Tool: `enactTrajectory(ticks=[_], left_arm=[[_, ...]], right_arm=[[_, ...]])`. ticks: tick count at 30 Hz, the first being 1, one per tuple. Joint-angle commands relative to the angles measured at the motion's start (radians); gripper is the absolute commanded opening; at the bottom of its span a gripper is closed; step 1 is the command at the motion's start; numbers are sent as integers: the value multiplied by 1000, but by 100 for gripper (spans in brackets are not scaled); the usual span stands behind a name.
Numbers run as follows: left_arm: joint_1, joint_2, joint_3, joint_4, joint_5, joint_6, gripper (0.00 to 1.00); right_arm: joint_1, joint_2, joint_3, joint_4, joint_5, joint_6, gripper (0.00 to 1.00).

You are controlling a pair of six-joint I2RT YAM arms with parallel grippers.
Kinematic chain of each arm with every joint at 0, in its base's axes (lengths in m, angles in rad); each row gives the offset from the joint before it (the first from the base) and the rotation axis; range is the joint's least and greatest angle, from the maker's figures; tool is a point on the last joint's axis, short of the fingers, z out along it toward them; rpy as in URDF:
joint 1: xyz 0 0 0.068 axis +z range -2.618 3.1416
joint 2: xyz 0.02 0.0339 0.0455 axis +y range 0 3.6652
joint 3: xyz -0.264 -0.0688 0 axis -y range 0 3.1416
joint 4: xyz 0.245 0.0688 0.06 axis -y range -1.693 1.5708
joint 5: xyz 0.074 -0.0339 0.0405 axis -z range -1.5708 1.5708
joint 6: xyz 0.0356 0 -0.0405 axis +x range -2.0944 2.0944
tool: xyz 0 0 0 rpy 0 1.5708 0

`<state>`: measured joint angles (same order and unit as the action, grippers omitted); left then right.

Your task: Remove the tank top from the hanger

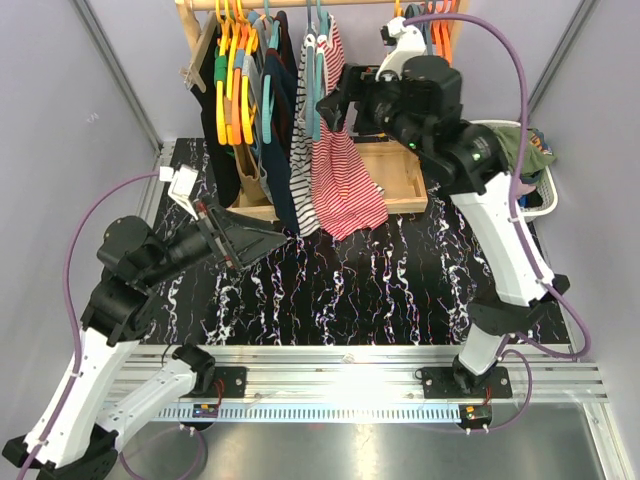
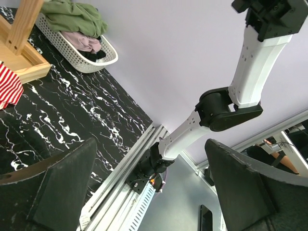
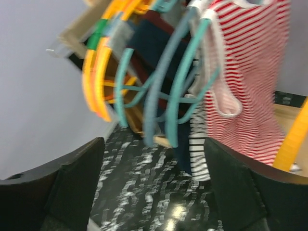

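The red-and-white striped tank top (image 1: 345, 180) hangs on a teal hanger (image 1: 320, 22) near the middle of the clothes rack. It also shows in the right wrist view (image 3: 245, 72), blurred, behind teal hangers (image 3: 185, 72). My right gripper (image 1: 335, 100) is open and empty, raised beside the top's upper part; whether it touches the top I cannot tell. In its own view, the right gripper (image 3: 154, 183) has its jaws wide apart. My left gripper (image 1: 262, 240) is open and empty, raised at the left in front of the hanging clothes. In its view, the left gripper (image 2: 151, 183) faces away, with only a corner of the tank top (image 2: 8, 86) showing.
Orange hangers (image 1: 235, 70), navy garments and a black-and-white striped garment (image 1: 303, 190) hang left of the tank top. The rack's wooden base (image 1: 395, 175) sits behind. A white basket (image 1: 545, 195) of clothes stands at the right. An aluminium rail (image 1: 340, 370) runs along the near edge.
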<state>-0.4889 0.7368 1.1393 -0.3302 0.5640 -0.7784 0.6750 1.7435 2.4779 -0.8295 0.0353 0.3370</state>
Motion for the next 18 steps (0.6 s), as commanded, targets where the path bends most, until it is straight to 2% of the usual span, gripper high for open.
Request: enactTrajectory(ticks=[1, 5, 8, 14, 18], left_arm=[[4, -48, -27, -4, -49, 5, 99], [4, -92, -58, -12, -72, -1, 99], [4, -129, -75, -27, -85, -4, 99], [4, -175, -104, -46, -121, -4, 99], [4, -200, -118, -46, -133, -4, 99]], right_arm=[[43, 28, 3, 24, 354, -98, 85], [44, 65, -1, 27, 391, -92, 79], [46, 102, 15, 9, 397, -89, 78], [46, 188, 87, -46, 284, -102, 77], [52, 176, 24, -16, 252, -107, 76]])
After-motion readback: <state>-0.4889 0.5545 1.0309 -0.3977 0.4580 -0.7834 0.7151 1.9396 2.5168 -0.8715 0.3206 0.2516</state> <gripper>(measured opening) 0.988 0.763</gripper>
